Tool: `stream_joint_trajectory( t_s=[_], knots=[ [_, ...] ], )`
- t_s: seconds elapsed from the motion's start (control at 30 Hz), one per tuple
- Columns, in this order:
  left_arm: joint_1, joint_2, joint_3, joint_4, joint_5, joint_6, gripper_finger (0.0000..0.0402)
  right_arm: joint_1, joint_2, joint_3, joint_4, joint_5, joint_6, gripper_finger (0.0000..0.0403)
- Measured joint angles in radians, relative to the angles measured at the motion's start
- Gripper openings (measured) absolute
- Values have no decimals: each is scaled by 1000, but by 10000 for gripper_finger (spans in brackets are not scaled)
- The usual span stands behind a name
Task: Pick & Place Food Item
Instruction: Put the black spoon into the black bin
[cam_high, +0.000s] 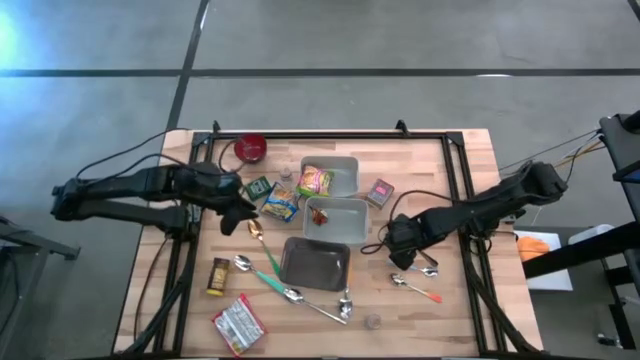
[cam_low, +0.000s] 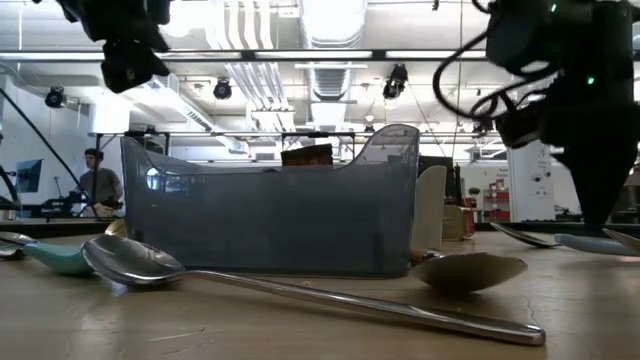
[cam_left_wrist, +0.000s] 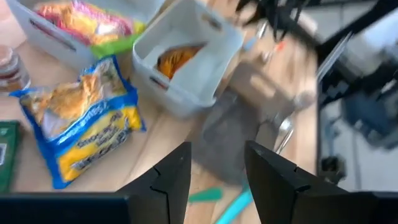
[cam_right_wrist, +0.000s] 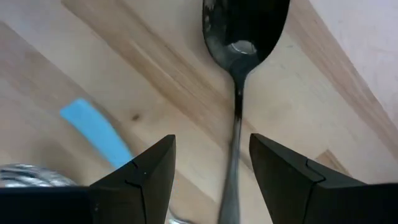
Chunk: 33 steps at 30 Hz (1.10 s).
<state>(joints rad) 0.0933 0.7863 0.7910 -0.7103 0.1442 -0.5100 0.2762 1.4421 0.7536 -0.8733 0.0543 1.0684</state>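
two arms over a crowded tabletop

at the near edge of the wooden table (cam_high: 440, 170) lies a red and white food packet (cam_high: 238, 324), with a dark jar (cam_high: 218, 277) just beyond it on the left. a row of spoons runs across the near middle: a teal-handled spoon (cam_high: 258, 270), a long metal spoon (cam_high: 312, 304), and on the right an orange-tipped spoon (cam_high: 416, 288). a dark square tray (cam_high: 314, 262) sits in the centre.

a little farther, the right gripper (cam_high: 400, 250) hangs low over the right side of the table; its fingers (cam_right_wrist: 143, 174) stand apart with nothing between them, over a metal spoon (cam_right_wrist: 239, 74) lying on the wood.

at the same depth on the left, the left gripper (cam_high: 237, 213) hovers just left of a yellow and blue snack bag (cam_left_wrist: 78, 127); its fingers (cam_left_wrist: 168, 180) are spread and empty.

right of the bag stands a grey bin (cam_high: 340, 222) holding an orange item (cam_left_wrist: 176, 59). beyond it a second grey bin (cam_high: 347, 171) holds a pink and green packet (cam_high: 316, 180). a small box (cam_high: 380, 192) lies to the right, a green packet (cam_high: 258, 187) to the left, and a red bowl (cam_high: 251, 149) sits at the far left corner.
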Motion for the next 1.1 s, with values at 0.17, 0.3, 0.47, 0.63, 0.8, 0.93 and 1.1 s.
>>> stream_joint_trajectory(
  t_s=[0.17,0.3,0.47,0.63,0.8,0.93,1.1],
  knots=[
    [0,30,13,-23,13,83,151,-6,39,-28,65,18,-20,203],
    [-2,26,6,-28,35,149,151,-6,47,-62,125,17,-16,201],
    [-11,21,6,-24,37,198,151,-10,33,-95,156,21,-16,147],
    [-11,21,5,-24,37,197,151,-16,41,-104,170,26,-51,57],
    [-11,21,5,-24,23,196,151,-37,38,-104,170,21,-58,14],
    [-11,21,5,-25,13,195,151,-38,35,-72,139,18,-59,11],
    [-11,21,5,-30,13,162,151,-41,21,13,58,57,-82,9]
  ],
)
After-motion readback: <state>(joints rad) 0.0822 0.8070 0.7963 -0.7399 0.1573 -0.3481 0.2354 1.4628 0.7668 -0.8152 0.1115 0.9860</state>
